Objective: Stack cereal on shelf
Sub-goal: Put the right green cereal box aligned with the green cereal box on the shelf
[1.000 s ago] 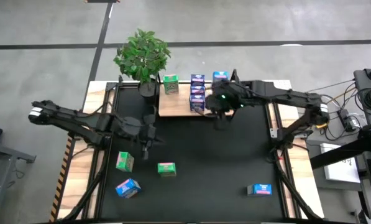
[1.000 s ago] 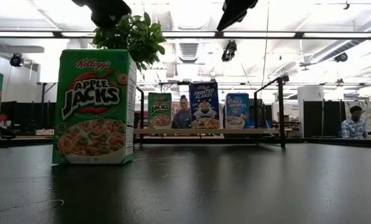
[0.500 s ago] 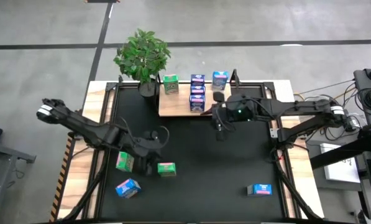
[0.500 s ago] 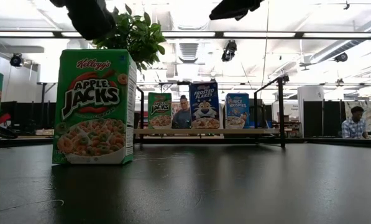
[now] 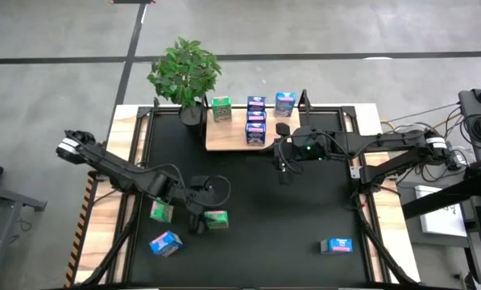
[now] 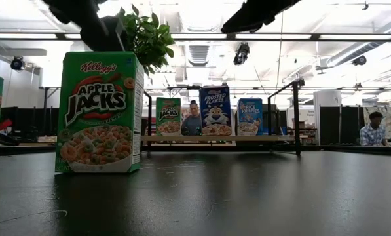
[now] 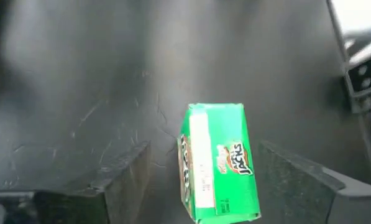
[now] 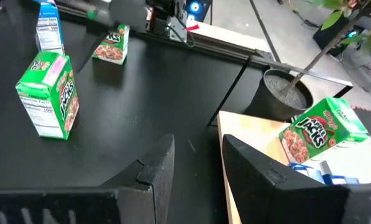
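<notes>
Cereal cartons: nine show from above — five on the shelf (image 5: 234, 138), one green (image 5: 221, 108) and four blue, and four on the black mat (image 5: 272, 209): two green, one blue (image 5: 336, 246), plus a blue one (image 5: 165, 242) at its left edge. The left gripper (image 5: 198, 216) hangs spread wide just beside the upright green Apple Jacks carton (image 5: 216, 218). The right gripper (image 5: 283, 161), jaws parted and empty, hovers just off the shelf's front edge.

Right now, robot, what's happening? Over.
Left pincer open above green Apple Jacks carton. Right pincer empty near pale wooden shelf board. Nothing blocking.
</notes>
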Action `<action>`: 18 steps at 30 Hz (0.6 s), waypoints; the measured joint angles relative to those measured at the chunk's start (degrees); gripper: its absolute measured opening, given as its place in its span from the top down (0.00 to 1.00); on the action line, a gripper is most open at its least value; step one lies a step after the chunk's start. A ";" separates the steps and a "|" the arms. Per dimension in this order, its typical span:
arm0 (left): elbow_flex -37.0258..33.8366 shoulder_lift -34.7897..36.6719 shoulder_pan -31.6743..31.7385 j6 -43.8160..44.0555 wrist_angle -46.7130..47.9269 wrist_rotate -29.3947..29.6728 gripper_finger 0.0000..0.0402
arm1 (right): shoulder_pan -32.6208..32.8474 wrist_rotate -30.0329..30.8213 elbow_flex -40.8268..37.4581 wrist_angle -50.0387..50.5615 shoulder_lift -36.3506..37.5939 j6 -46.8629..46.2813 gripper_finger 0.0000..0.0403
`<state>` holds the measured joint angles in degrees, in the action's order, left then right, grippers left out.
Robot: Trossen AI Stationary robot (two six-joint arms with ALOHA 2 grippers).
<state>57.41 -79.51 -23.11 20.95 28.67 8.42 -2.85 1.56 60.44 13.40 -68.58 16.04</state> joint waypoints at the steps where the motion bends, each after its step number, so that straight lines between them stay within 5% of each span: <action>1: 0.00 -0.48 -0.31 -0.55 0.02 -0.06 0.30 | 0.00 0.00 -0.19 -0.49 0.00 0.19 0.68; 18: -0.17 -5.45 -0.79 -0.79 -2.05 0.33 0.41 | 0.00 0.00 -0.80 -1.76 -0.04 -0.98 0.67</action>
<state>57.23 -84.97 -23.90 20.16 26.62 8.75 -2.85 1.56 59.64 11.64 -68.62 15.06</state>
